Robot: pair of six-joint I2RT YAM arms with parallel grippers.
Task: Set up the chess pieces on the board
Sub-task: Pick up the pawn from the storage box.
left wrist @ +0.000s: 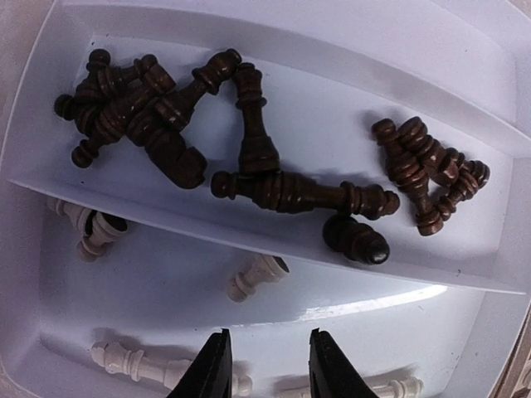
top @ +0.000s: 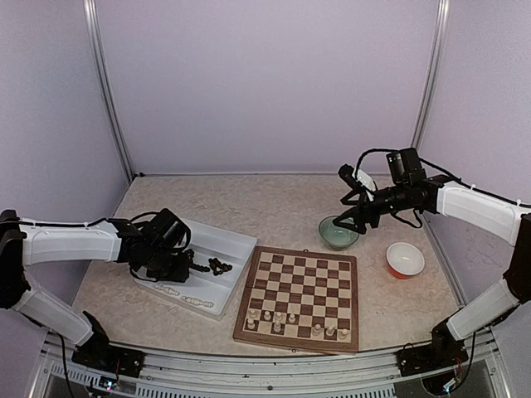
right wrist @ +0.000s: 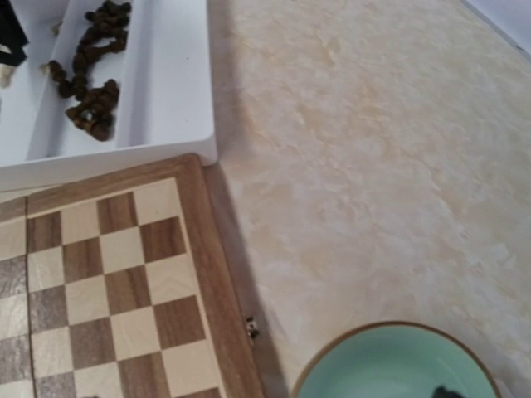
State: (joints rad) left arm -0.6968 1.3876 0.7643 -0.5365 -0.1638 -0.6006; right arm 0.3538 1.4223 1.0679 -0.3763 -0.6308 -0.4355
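— Left of the board point(top: 303, 282), right up against its far left corner, sat the white tray point(top: 224, 243). Did anyone else check where the chess pieces point(top: 219, 267) were?

— Yep, we did. Most were off the board in that tray. The dark pieces point(left wrist: 274, 186) lay jumbled in one compartment, and a few lying cream pieces point(left wrist: 257, 278) were in the next one. Several standing cream pieces point(top: 280, 318) were on the board's near rows.

— And the arms?

— We saw the left gripper point(left wrist: 270, 340) hanging low over the tray's cream compartment, left of the board. Its jaws were only partly apart with bare tray floor between the tips, so nothing was gripped as far as we could tell. A cream piece lay close beside each tip. Touching or not, we couldn't say.

— Right side?

— The right gripper point(top: 345, 206) hovered over the green bowl point(top: 328, 240), just past the board's far right corner. Its jaws were spread wide, holding nothing we could see. Right of the board there was also a red bowl point(top: 404, 271), apart from the green one.
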